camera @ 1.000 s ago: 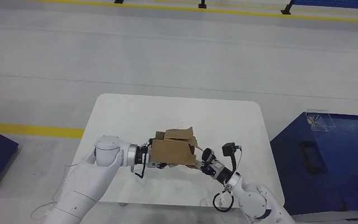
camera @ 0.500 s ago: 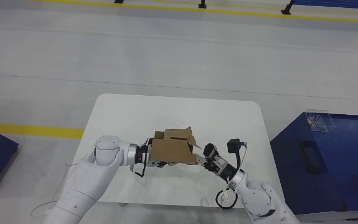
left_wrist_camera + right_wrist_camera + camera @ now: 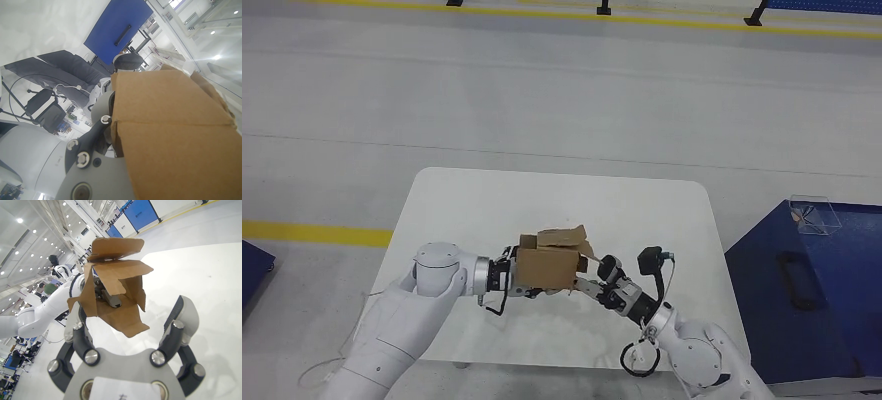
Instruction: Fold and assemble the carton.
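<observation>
- The carton point(image 3: 547, 265) is held up over the front part of the table point(image 3: 492, 200), near the middle of its front edge, between the two arms.
- The left gripper point(image 3: 505, 278) pinches one wall of it. One finger point(image 3: 113, 301) of this gripper is inside the carton.
- The right gripper point(image 3: 131, 307) is spread wide at the open end and grips nothing. A loose flap point(image 3: 130, 325) hangs between its fingers point(image 3: 182, 313).
- The end flaps point in different directions, and none is folded shut yet.
- I judge the cardboard to be light and thin. It looks stiff across the panels but easy to bend or tear at the creases.
- It seems best to take a flap close to its fold line and press gently.
</observation>
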